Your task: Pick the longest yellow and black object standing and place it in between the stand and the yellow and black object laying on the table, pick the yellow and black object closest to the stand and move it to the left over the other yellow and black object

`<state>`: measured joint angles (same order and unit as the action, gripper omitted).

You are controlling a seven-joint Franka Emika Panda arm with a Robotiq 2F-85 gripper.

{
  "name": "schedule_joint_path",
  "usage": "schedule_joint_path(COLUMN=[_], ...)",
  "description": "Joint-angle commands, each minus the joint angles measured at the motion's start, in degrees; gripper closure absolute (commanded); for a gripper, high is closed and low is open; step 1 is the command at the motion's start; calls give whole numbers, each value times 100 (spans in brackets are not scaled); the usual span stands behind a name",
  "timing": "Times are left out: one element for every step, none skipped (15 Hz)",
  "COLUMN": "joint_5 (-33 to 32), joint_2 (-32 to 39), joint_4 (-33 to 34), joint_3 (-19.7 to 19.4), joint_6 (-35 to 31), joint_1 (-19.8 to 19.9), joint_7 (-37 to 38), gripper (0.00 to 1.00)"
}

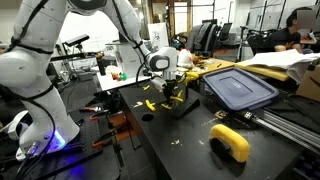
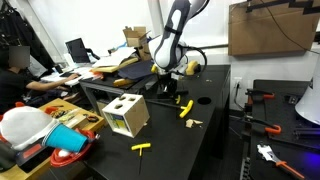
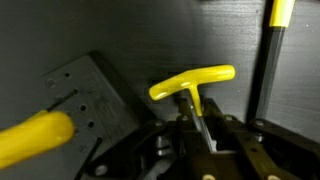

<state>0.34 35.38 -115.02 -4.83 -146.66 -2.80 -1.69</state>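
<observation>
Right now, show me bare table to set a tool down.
Bare: the table between the lying yellow tool and the curved yellow object; also between that tool and the wooden box. Crowded: around the stand, under the gripper holding a T-handle tool.

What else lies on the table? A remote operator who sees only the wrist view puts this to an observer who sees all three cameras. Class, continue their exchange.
Observer: In an exterior view, a yellow tool lies alone, far from the stand.
Operator: I see the T-handle tool in the gripper, beside the stand. Any bulky things?
Observer: A wooden box with holes stands near the corner of the table.
Operator: Anything past the stand?
Observer: A blue-grey lid lies there, in an exterior view.
</observation>
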Motion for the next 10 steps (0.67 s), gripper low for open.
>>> schedule_joint_path(joint_5=[-74,-74,-75,-78,-87,-83,-81,-84,-131,-263], joint_2=[-135,-168,-210,-272,-343,-464,-550,-621,-649,-675], joint_4=[-44,-77,-105,-160,-212,-316,-390,-470,-512,-558], joint_3=[62,57,53,26,6,-11,-11,4,0,-33], joint_6=[259,268,313,361,426,486,544,517,469,420], joint_1=[116,115,120,111,102,97,109,134,138,108], joint_7=[191,201,217,303,359,427,461,432,412,341], gripper=[100,100,100,100,100,100,100,100,100,74])
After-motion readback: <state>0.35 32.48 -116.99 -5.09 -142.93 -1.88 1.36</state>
